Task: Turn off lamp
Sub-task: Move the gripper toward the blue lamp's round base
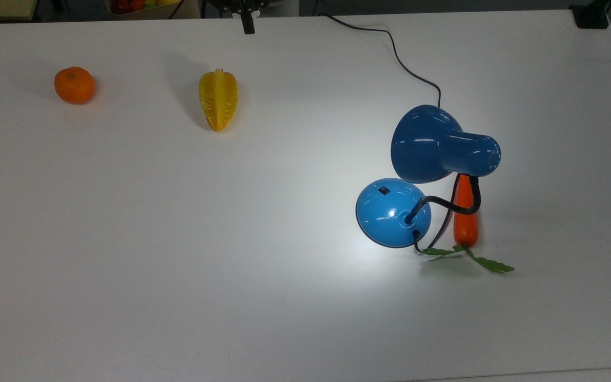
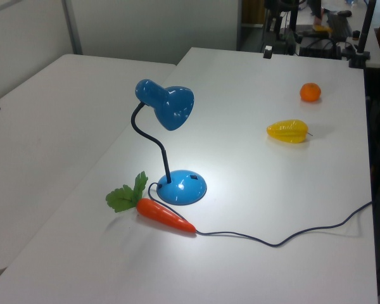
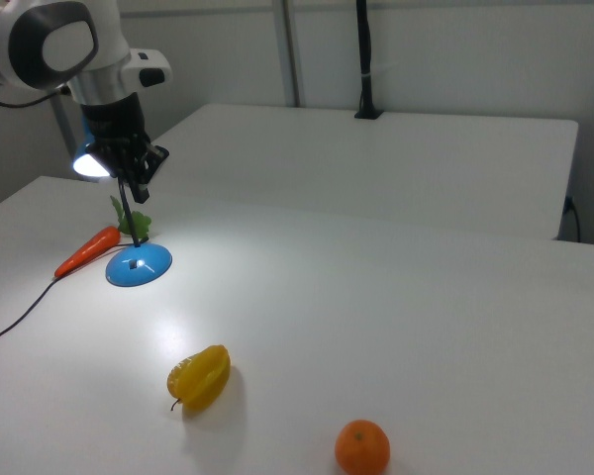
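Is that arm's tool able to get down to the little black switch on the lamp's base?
Probably yes. The switch faces up on the base, bare table lies toward the tool, and the shade sits off to one side.

lit lamp [image 1: 393, 212], carrot [image 1: 465, 217], starfruit [image 1: 218, 99], orange [image 1: 74, 85]

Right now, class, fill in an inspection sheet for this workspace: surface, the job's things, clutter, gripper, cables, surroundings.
Surface: white table, bright pool of light by the lamp base.
Job's things: blue lamp, lit, shade bent over the table; black switch on the base, untouched.
Clutter: carrot beside the base, starfruit, orange.
Gripper: gripper shut, at the top view's upper edge, far from the switch.
Cables: black cord runs from the base across the table.
Surroundings: a second white table alongside.
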Motion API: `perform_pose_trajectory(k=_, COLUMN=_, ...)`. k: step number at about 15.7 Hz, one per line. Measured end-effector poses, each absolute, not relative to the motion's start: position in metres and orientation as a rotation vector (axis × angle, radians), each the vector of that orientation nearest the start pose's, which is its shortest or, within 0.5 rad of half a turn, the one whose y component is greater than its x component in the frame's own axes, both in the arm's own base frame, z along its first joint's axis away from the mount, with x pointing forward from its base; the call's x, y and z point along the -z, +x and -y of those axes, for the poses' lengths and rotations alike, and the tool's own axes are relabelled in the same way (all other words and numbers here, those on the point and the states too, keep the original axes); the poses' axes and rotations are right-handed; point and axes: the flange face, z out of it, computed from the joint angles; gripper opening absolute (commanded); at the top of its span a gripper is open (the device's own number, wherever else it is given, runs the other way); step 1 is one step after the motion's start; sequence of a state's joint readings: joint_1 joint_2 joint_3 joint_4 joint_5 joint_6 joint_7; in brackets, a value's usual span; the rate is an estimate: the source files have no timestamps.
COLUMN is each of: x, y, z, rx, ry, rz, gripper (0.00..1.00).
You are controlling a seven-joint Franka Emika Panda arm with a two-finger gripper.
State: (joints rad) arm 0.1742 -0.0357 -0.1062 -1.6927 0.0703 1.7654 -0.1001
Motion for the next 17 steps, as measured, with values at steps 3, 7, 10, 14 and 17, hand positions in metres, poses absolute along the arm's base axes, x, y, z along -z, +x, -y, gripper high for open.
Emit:
perform_pose_trajectory(k=3, x=-0.597, y=0.56, z=-0.063, rx=0.146, ry=-3.048, rz=0.287, gripper=0.0)
perform_pose_trajectory(k=7, x=-0.575, y=0.566, z=-0.088, rx=0.085, ry=-3.04, rz=0.346, gripper=0.0)
perform_pose_trajectory(k=10, x=-0.563, y=0.577, z=-0.109, rx=0.135, ry=-3.029, rz=0.403, gripper=0.0)
perform_pose_trajectory(k=14, x=-0.548, y=0.582, z=-0.133, rx=0.14, ry=-3.005, rz=0.562, gripper=0.0)
perform_pose_trajectory(k=17, x=-0.538, y=0.587, z=-0.145, rx=0.159, ry=-2.978, rz=0.7, gripper=0.0)
